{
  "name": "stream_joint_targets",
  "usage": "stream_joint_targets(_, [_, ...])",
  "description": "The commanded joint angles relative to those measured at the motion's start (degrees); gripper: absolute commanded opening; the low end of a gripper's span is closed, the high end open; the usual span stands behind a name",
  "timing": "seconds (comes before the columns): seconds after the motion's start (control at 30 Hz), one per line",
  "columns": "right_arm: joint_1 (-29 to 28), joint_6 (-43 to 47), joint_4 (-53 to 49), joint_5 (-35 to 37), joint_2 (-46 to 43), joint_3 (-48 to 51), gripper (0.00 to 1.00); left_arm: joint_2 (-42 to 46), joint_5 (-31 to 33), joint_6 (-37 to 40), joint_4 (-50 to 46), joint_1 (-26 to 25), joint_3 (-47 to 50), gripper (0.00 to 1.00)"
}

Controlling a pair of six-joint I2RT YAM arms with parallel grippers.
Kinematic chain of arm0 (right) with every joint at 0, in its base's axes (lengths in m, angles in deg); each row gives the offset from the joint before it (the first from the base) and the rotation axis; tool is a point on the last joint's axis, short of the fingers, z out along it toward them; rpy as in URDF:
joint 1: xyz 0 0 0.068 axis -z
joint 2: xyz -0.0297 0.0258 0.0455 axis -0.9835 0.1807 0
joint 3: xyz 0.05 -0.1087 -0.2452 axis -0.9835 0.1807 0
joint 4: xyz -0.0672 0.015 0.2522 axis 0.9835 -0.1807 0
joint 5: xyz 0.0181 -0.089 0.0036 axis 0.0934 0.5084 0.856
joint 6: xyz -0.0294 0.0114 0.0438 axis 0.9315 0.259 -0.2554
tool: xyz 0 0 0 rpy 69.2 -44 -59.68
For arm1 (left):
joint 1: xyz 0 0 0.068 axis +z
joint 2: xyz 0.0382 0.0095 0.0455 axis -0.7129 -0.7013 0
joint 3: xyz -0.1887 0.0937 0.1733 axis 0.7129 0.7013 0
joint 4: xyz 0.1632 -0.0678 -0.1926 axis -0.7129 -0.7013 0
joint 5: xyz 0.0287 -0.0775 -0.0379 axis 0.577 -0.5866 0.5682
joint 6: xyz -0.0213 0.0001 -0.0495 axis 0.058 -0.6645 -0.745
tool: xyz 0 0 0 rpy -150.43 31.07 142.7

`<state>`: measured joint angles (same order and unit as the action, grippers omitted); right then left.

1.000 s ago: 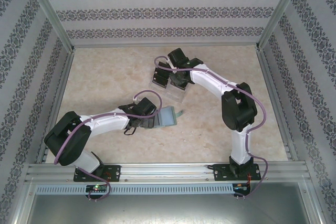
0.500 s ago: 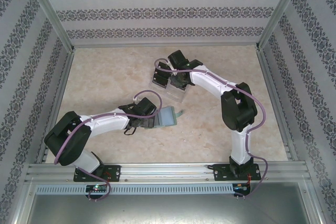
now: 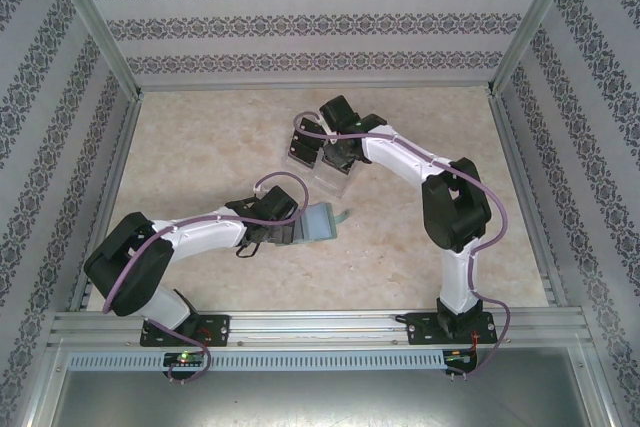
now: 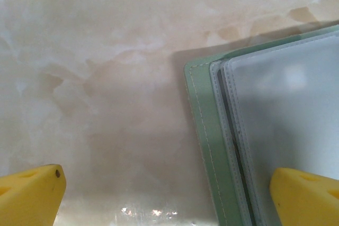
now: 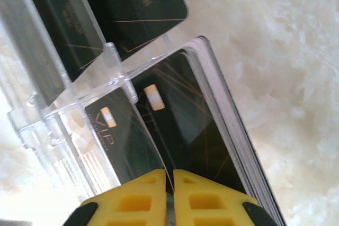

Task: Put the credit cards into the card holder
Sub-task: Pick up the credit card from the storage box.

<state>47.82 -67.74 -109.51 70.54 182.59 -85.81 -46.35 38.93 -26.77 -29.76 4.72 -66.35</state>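
Left gripper (image 4: 169, 199) jaws spread wide, holding nothing: one yellow finger (image 4: 306, 197) over the card holder (image 4: 205, 146), the other over bare marble-look table (image 4: 106, 78). The holder lies open near mid-table (image 3: 320, 220), clear sleeves up, green cover beneath. Right gripper (image 5: 169, 189) jaws pressed together, nipping the edge of one of the credit cards (image 5: 175, 120). Cards stand in the slots of a clear plastic tray (image 5: 69, 130), farther back on the table (image 3: 318, 169).

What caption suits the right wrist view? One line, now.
Right gripper shut on the edge of a black credit card beside the clear tray dividers.
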Motion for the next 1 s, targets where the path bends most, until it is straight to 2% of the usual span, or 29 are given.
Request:
stream_joint_targets(0.0, [-0.16, 1.49, -1.32, -4.26, -1.35, 0.57, 0.06, 0.82, 1.09, 0.49, -0.13, 0.41, 0.68, 1.0])
stream_joint_targets(0.1, [0.13, 2.58, -1.55, -6.76, -1.49, 0.33, 0.0, 0.61, 0.96, 0.55, -0.04, 0.49, 0.61, 1.0])
stream_joint_targets(0.97, [2.15, 1.33, -4.25, -15.4, -6.38, -4.61, 0.0, 0.45, 0.67, 0.44, -0.2, 0.5, 0.37, 1.0])
